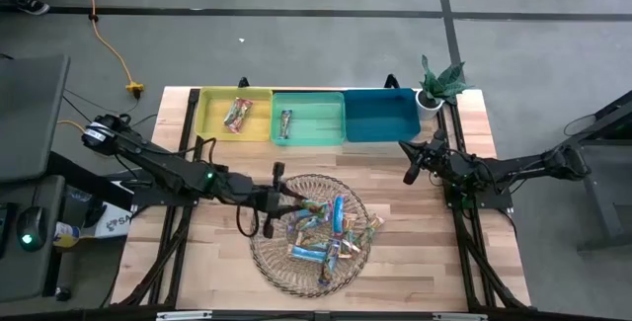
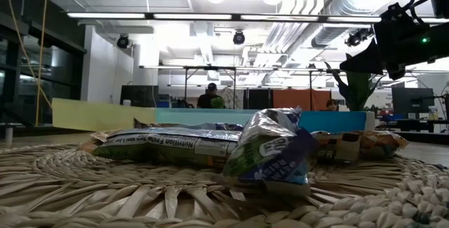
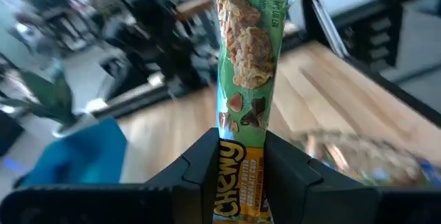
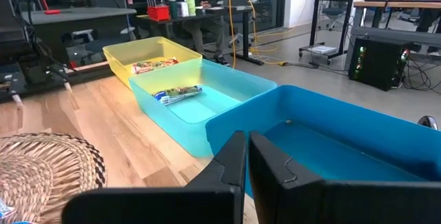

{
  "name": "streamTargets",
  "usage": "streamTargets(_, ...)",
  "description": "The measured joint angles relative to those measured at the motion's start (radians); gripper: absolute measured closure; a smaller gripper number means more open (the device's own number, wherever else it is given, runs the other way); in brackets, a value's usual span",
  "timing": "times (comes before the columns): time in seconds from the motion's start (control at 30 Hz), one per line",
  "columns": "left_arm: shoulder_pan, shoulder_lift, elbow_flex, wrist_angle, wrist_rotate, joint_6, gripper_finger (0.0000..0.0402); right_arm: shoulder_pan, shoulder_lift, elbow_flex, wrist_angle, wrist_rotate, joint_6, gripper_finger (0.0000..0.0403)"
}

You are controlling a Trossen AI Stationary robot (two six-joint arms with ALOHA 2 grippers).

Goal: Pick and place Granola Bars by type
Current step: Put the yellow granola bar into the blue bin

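Over the wicker plate, left gripper pinches a light, crinkly, slippery Chewy bar near its end; right gripper waits closed.

Overhead view: even, diffuse light; bench pale and clear; shadows soft, faint.

Low view: long ceiling light strips bright, near blown out; glare on shiny wrapper of green granola bar; wicker plate weave soft-focus in foreground; room behind dimmer.

Left wrist view: background heavily blurred, streaked; held granola bar sharp, mild sheen on wrapper.

Right wrist view: crisp; yellow bin, green bin, teal bin evenly lit; straight lines bow toward picture edges.
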Motion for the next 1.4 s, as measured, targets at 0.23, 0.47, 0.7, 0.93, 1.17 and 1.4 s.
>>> streamTargets(0.23,0.0,0.006,0.0,0.11,-0.013,-0.004,0.0309,0.0,0.0,0.0,0.004,0.001,0.0,0.0402)
streamTargets(0.47,0.11,0.006,0.0,0.274,0.023,-0.021,0.0309,0.0,-0.001,0.0,0.001,0.001,0.0,0.0402)
streamTargets(0.7,0.287,0.034,0.11,0.27,0.244,-0.06,0.0309,0.0,0.0,0.0,0.003,0.001,0.0,0.0402)
streamTargets(0.93,0.411,0.123,0.33,0.237,0.429,-0.059,0.0309,0.0,0.0,0.0,0.004,0.001,0.0,0.0402)
streamTargets(1.17,0.459,0.256,0.589,0.16,0.522,-0.056,0.0309,0.0,0.0,0.0,0.004,0.001,0.0,0.0402)
streamTargets(1.4,0.478,0.33,0.684,0.102,0.49,-0.053,0.0309,0.0,0.0,0.0,0.004,0.001,0.0,0.0402)
